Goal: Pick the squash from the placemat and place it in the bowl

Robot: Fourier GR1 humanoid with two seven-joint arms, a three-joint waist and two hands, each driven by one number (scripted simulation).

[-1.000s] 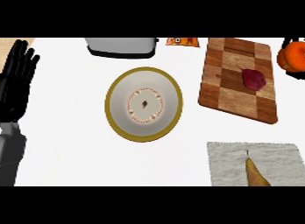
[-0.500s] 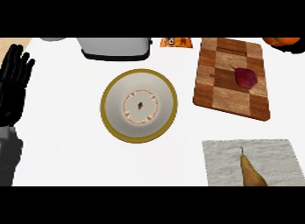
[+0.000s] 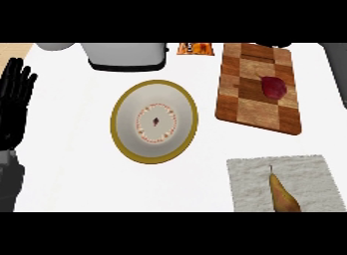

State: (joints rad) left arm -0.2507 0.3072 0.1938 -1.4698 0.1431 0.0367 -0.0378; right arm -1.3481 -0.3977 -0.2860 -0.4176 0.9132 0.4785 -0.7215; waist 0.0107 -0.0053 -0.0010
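A pear [image 3: 283, 194] lies on the placemat [image 3: 309, 174], to the right of the bowl [image 3: 117, 122] and nearer to us than it, its thin stem end pointing away from us and its thick end at the view's lower edge. We cannot tell whether the right robot hand already holds the squash, but we judge the step in hand to be the carry. The left robot hand [image 3: 7, 109] rests well to the left of the bowl, wide open with its fingers up and holding nothing. The right robot hand barely shows at the view's upper edge, so we cannot tell its state. To do the carry well, we think the right side should take it, since the squash was far to the right of the bowl in the earlier frame. The fingers should be closed round the squash so that it cannot roll out. The carry should go left and towards us, clear of the cutting board [image 3: 243, 99] that lies right of the bowl and beyond the placemat. Against the earlier frame, the bowl, placemat and pear sit as they did on the bench [image 3: 73, 174]. The orange round squash far to the right of the bowl is gone, and the grey right robot arm stands there.
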